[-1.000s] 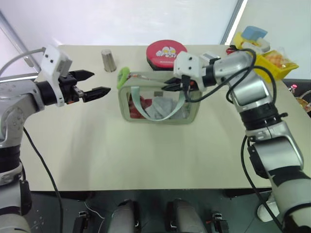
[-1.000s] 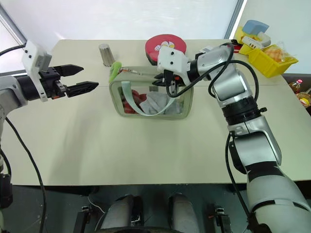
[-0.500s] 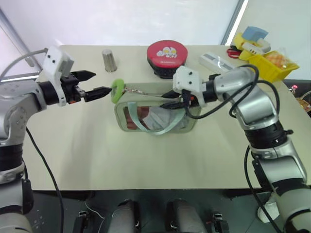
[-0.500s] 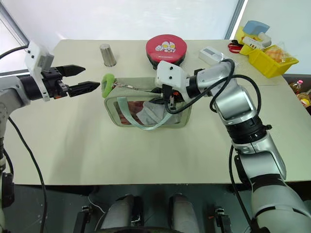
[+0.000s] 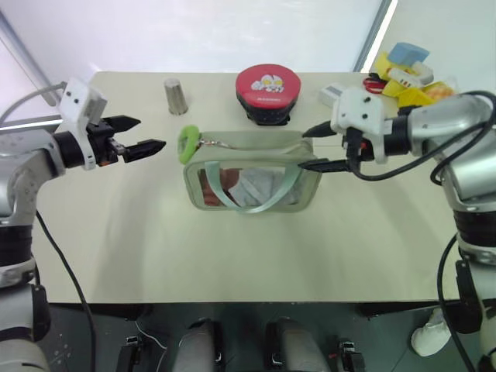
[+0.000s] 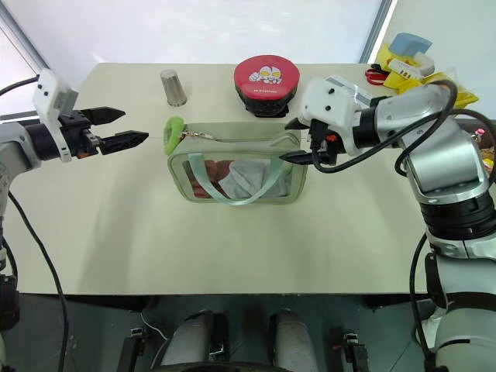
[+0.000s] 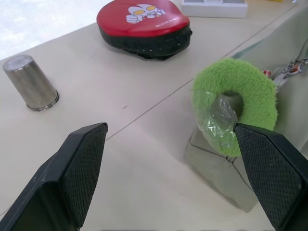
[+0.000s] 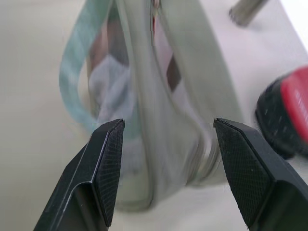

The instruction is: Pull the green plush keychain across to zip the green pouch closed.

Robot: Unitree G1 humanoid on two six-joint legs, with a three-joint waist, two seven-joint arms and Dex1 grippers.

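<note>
The green pouch (image 5: 252, 172) stands upright near the middle of the pale matte table (image 5: 232, 248), a boxy bag of soft sage fabric with a clear plastic window that shows folded grey and red things inside. A thin light-green strap (image 5: 248, 203) droops in a loop across that window. Along the pouch's top edge a short metal chain (image 5: 215, 142) runs to the green plush keychain (image 5: 187, 144), a fuzzy lime ring (in the left wrist view its hole is lined with crinkled clear film) that sits at the pouch's left end, against the upper corner.

The left gripper (image 5: 144, 135) hovers level just to the left of the keychain, its two black textured fingers spread wide and holding nothing. The right gripper (image 5: 316, 147) is at the pouch's right end, fingers parted, one tip above the top corner and the other beside the side panel; whether either tip touches the fabric is unclear, and nothing is pinched.

Farther back stand a small tapered metal cup (image 5: 175, 96) and a round red tin (image 5: 266, 91) with a cartoon face on its lid and a black base. At the far right corner lie a white box (image 6: 341, 82) and a yellow bin (image 6: 418, 71) of oddments.
</note>
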